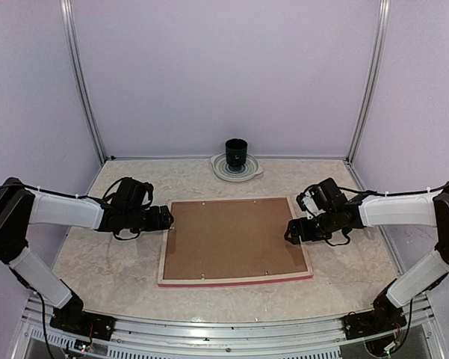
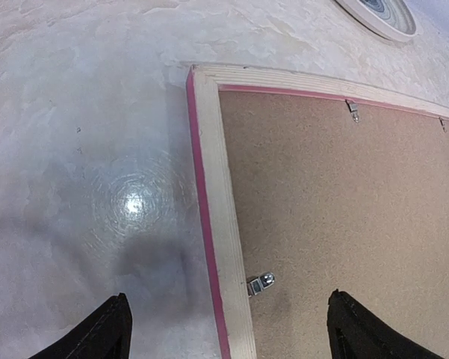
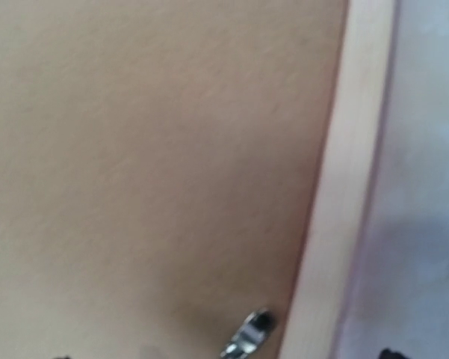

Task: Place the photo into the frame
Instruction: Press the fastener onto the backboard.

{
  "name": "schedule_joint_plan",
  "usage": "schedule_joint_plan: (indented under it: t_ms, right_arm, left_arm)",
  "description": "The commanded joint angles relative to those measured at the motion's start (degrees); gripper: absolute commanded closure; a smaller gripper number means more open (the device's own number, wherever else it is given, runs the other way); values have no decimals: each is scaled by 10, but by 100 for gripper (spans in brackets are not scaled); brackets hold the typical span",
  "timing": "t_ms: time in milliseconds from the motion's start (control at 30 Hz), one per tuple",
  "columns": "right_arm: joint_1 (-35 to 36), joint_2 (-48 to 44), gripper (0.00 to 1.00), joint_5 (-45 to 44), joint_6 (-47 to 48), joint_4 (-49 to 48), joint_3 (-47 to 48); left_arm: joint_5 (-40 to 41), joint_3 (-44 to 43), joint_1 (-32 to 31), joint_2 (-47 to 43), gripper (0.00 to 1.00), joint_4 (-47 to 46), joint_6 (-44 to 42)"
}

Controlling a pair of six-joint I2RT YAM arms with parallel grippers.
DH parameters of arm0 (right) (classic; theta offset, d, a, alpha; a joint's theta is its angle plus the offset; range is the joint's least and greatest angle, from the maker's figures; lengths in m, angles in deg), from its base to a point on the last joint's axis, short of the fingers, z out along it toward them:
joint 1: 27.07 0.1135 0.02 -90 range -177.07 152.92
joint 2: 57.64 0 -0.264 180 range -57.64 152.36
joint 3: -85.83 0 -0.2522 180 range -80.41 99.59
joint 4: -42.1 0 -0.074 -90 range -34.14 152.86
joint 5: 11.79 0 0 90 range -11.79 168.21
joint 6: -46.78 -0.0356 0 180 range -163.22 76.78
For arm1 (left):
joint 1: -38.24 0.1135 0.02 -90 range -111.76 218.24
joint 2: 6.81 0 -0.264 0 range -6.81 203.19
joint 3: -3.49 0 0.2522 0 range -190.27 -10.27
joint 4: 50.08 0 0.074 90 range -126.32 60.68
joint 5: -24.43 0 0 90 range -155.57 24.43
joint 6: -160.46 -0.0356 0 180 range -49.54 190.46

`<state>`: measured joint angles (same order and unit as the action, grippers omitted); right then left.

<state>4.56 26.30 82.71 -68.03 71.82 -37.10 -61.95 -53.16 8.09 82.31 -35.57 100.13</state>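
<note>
Since the frame [image 1: 235,280] lies face down on the tabletop [image 1: 112,269] with its brown board [image 1: 235,239] on top, the photo is hidden, maybe under it, and we hold our left jaws apart over one rim, while our right jaws look apart by the other, gripping nothing.

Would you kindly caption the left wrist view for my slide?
Open left gripper over the face-down frame's rim, near a metal clip on backing.
</note>
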Motion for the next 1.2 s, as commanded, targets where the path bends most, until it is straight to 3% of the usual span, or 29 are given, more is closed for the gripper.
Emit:
schedule_joint_plan:
  t_ms: [0, 100, 367, 700, 1167]
  right_arm:
    - [-14, 24, 13, -22, 9, 4, 17]
    - [-19, 38, 17, -24, 12, 0, 22]
    - [-36, 57, 28, -33, 16, -5, 34]
    - [-39, 81, 35, -35, 11, -1, 50]
    - [-39, 92, 36, -33, 0, -14, 38]
  left_arm:
    - [-14, 36, 11, -24, 9, -88, -8]
    - [-23, 50, 13, -24, 1, -115, -19]
    - [-55, 84, 14, -14, 1, -174, -45]
    - [-90, 106, 37, 3, 1, -216, -46]
    - [-115, 108, 37, 17, 1, -232, -37]
